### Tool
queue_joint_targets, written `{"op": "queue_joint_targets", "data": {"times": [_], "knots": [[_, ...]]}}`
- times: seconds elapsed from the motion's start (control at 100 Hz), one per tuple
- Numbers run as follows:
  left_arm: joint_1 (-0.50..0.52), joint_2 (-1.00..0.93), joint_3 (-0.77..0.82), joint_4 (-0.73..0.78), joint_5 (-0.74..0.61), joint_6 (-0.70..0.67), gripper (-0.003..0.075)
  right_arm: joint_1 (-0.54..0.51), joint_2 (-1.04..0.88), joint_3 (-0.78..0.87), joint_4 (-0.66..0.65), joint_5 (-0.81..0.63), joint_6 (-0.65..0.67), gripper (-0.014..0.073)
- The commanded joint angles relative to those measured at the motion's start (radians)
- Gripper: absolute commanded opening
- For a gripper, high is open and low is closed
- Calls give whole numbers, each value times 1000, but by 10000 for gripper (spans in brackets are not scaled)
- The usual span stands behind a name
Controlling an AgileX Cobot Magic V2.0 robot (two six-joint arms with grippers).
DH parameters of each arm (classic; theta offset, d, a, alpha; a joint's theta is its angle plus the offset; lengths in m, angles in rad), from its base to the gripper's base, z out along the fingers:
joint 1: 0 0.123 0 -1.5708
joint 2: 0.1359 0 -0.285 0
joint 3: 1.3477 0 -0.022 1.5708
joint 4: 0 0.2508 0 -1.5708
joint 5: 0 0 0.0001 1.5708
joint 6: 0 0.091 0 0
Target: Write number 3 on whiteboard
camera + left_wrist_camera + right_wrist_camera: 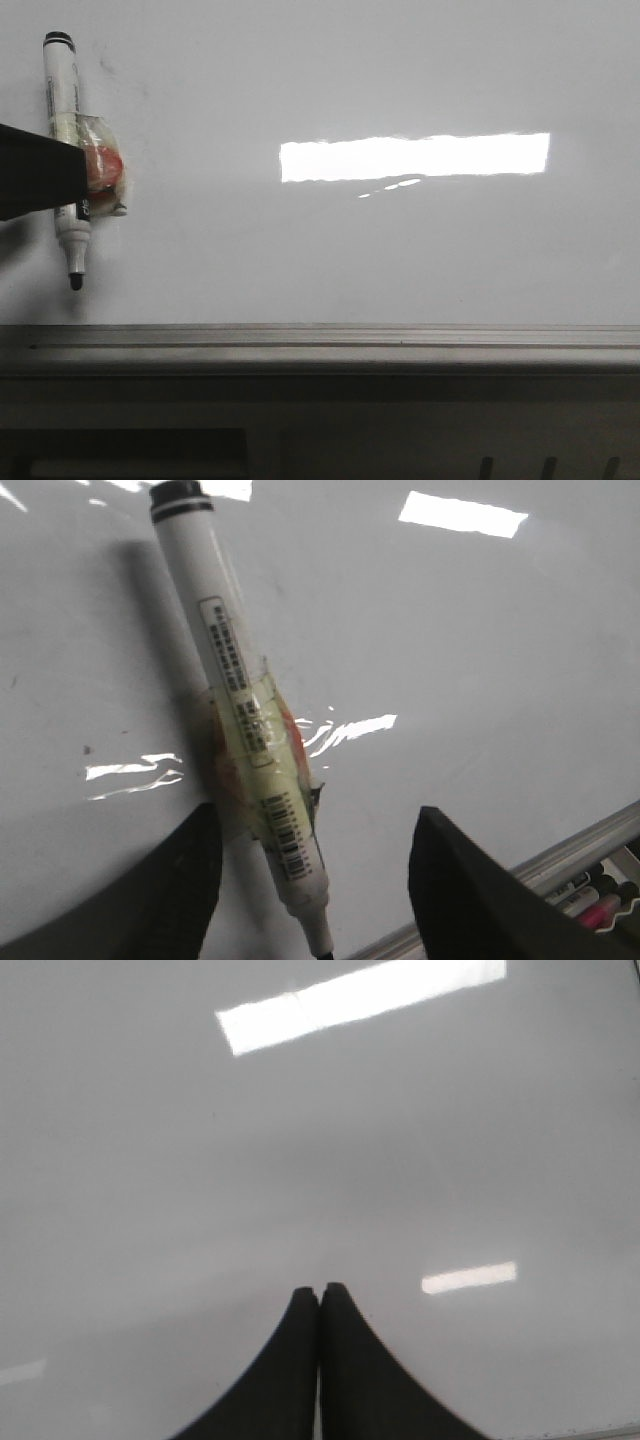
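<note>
Left pincer (310,880) apart around taped marker (245,720), whiteboard (400,250) blank; right pincer (319,1295) pressed together

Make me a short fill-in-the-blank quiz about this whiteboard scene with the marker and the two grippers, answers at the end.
1. The marker in the left gripper points its tip toward the grey ____ along the board's lower edge.
2. The fingers of the right gripper are pressed ____.
3. The whiteboard shows glare and faint smudges, but the number 3 is not yet ____.
4. Clear ____ is wrapped around the marker's middle.

Answers: rail; together; written; tape
</note>
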State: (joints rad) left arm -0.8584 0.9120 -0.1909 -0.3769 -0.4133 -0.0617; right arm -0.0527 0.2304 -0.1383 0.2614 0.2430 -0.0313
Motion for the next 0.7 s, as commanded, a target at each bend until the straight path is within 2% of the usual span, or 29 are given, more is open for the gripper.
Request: {"op": "queue_joint_targets", "data": {"times": [0.0,0.35,0.42,0.54,0.69], "knots": [[-8,41,-33,-6,-129,-39,386,-6,20,-38,5,-83,-2,-54],[-8,131,-33,-6,-164,-69,383,-6,20,-38,5,-83,-2,-54],[-8,136,-33,-14,-156,-69,295,-6,20,-38,5,-83,-2,-54],[-8,140,-33,-14,-138,-67,-18,-6,20,-38,5,-83,-2,-54],[-8,140,-33,-14,-135,-65,-20,1,20,-64,5,-35,-2,-54]]}}
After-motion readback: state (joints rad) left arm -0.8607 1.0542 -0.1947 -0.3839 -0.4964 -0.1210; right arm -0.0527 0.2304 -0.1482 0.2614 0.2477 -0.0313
